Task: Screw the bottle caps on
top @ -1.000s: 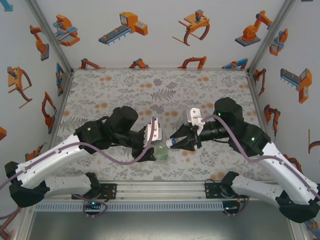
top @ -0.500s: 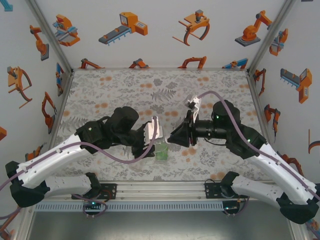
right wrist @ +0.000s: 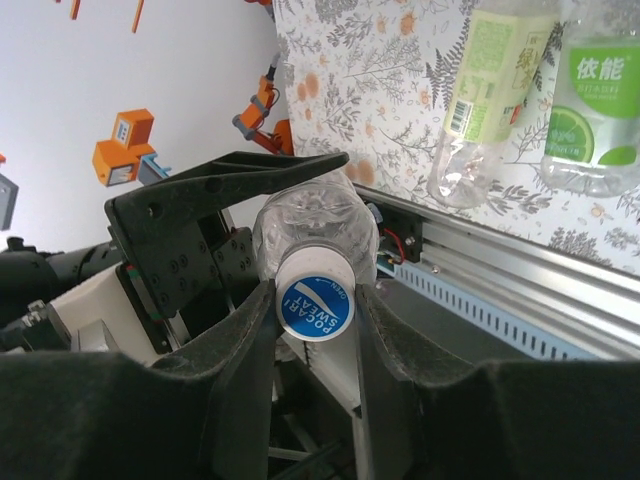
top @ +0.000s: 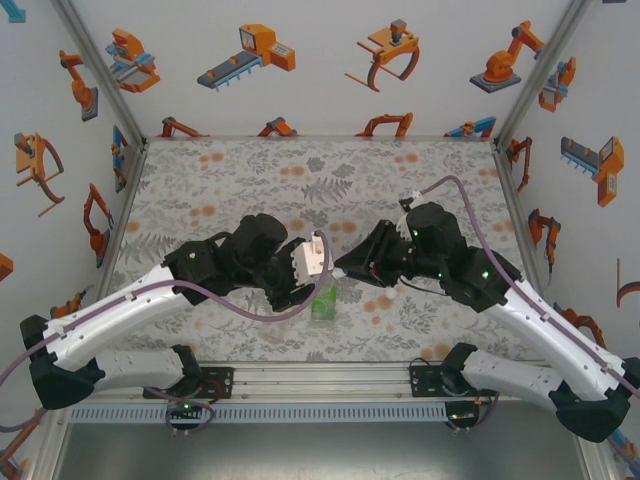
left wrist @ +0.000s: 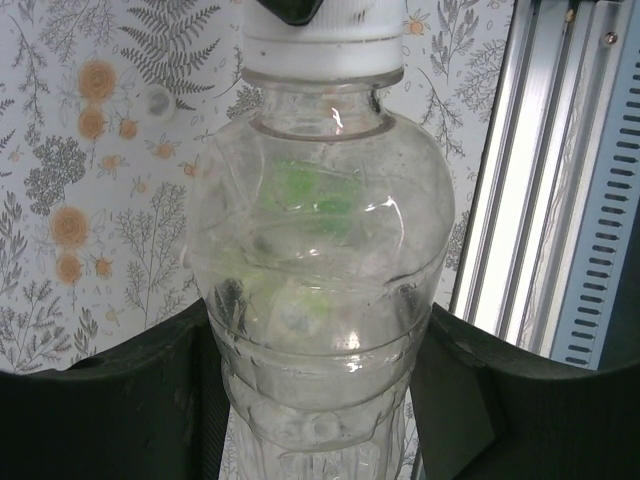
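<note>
1. The left gripper (left wrist: 318, 385) clamps the clear unlabelled bottle (left wrist: 320, 230) between the two arms; hold it rigid.
2. The right gripper (right wrist: 315, 298) pinches the blue-topped cap (right wrist: 314, 310) on its neck; twist squarely, pressing lightly.

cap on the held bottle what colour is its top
Blue cap with white lettering, clearest in right wrist view.

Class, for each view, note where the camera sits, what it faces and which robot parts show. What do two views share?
Top external: above, behind the bases, looking down on the table; both arms show.
Left wrist: on the left arm, facing the clear bottle in the left gripper.
Right wrist: on the right arm, facing the cap in the right gripper.
Shared: both wrist views show bottle and cap.
</note>
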